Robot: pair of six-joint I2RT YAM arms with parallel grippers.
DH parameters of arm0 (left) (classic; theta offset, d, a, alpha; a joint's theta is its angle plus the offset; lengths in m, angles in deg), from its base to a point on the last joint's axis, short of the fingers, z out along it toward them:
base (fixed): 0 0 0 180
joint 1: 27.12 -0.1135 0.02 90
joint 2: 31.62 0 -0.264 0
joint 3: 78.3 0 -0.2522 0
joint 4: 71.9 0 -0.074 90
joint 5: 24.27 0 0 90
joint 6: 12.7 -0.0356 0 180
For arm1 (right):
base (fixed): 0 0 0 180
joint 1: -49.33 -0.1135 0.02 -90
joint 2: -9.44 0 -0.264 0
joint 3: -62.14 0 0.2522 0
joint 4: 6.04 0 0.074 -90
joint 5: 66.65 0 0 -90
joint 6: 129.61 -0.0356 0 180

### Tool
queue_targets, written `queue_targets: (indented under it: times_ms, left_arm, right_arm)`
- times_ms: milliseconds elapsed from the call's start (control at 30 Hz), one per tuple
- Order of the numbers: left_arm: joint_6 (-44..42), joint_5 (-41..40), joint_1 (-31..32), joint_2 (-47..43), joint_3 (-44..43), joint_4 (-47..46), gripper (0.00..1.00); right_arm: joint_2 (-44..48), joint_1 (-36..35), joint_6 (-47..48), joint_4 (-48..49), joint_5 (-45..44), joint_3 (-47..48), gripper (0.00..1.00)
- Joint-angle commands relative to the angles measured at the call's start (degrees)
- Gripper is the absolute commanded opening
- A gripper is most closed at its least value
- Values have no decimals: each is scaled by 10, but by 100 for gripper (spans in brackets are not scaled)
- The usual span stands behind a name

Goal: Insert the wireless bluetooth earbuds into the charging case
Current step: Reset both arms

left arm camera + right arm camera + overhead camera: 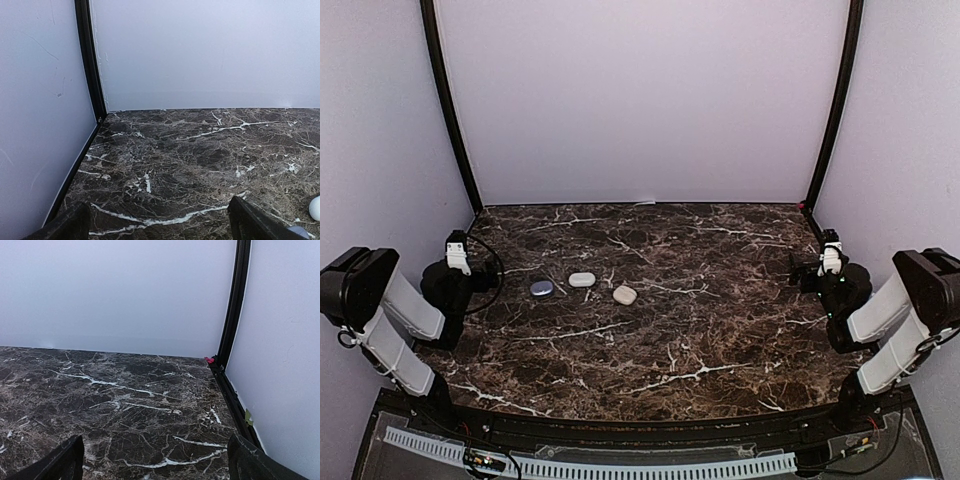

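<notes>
Top view: three rounded cases lay in a row left of centre, running from 9 to 3 o'clock: lavender case, white case, cream case. No loose buds could be made out. The left gripper, jaws spread and empty, was the nearer, with the row at its 4 o'clock. The right gripper, likewise spread and empty, stood well apart.

Left wrist view: the white case showed at 4 o'clock, outside the right finger.

Right wrist view: only bare table lay ahead.

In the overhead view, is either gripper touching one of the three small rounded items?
No; the lavender item, white item and cream item lie apart from the left gripper and right gripper.
</notes>
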Motion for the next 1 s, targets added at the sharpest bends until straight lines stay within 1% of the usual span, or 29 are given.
queue_targets:
  times_ms: [0, 967]
  left_arm:
    - [3, 4, -3, 1, -5, -19, 99]
    - [3, 4, -3, 1, -5, -19, 99]
  right_arm:
    - [0, 3, -4, 21, -4, 8, 99]
    - [0, 3, -4, 16, -2, 11, 99]
